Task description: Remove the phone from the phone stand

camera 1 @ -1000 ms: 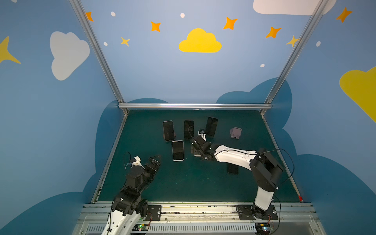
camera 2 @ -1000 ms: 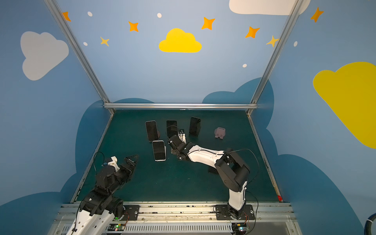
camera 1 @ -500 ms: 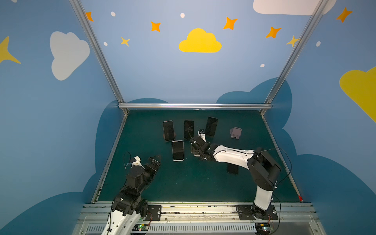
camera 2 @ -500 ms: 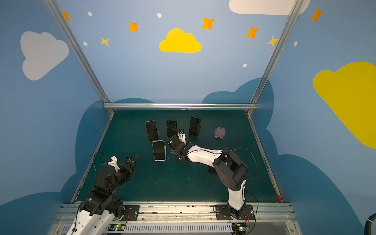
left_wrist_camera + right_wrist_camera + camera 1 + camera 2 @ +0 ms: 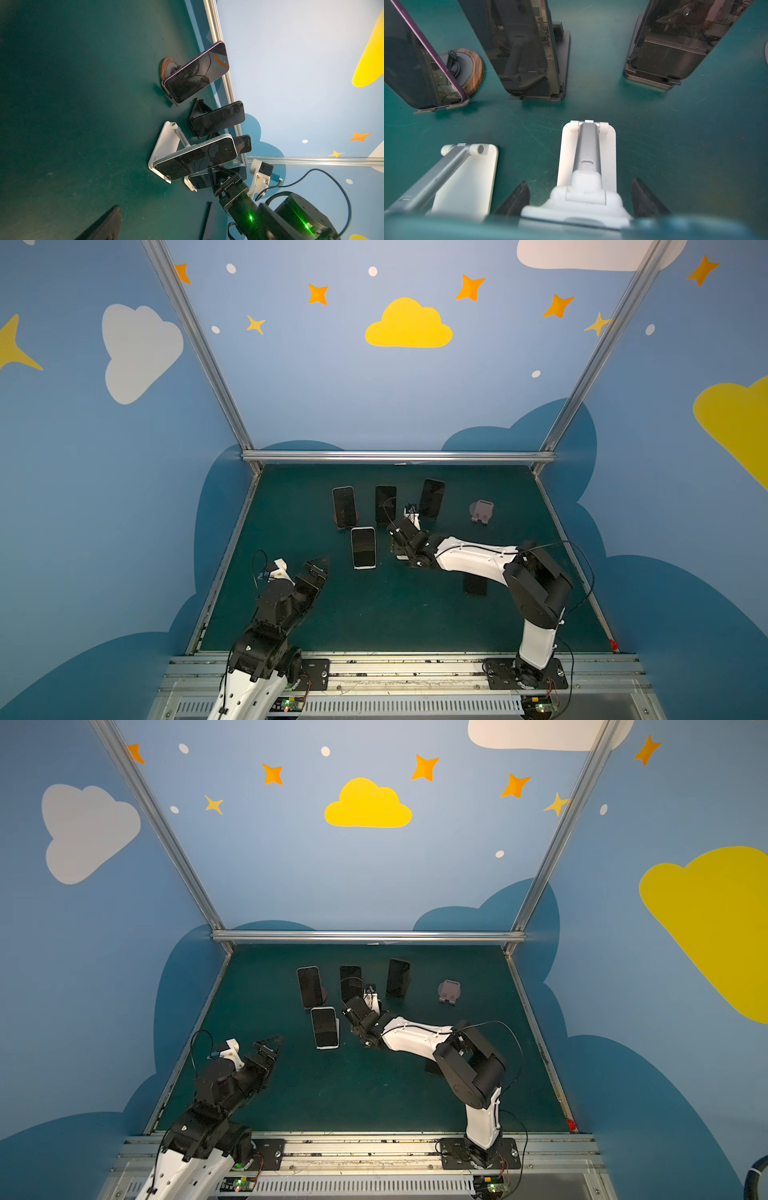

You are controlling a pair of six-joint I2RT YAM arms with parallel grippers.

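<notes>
By my read the job was barely begun: the phone [image 5: 197, 181] had not left its white stand [image 5: 565, 158] near the middle of the worktop [image 5: 374, 614]. I had the right gripper [image 5: 580, 181] down over the phone's top edge, with its fingers [image 5: 517, 199] either side of the stand's cradle. That edge was a blur in the wrist view, so I could not tell whether it was pinched or merely straddled. The left gripper [image 5: 316, 568] hung spread wide and empty at 8 o'clock. A row of phones [image 5: 385, 504] stood at 12 o'clock and a white phone [image 5: 363, 547] at 9. A pink stand [image 5: 482, 512] at 2 o'clock was empty, and a dark phone [image 5: 473, 587] lay flat at 4. Left to do, I judged: secure the grip, lift the phone clear, set it down.
</notes>
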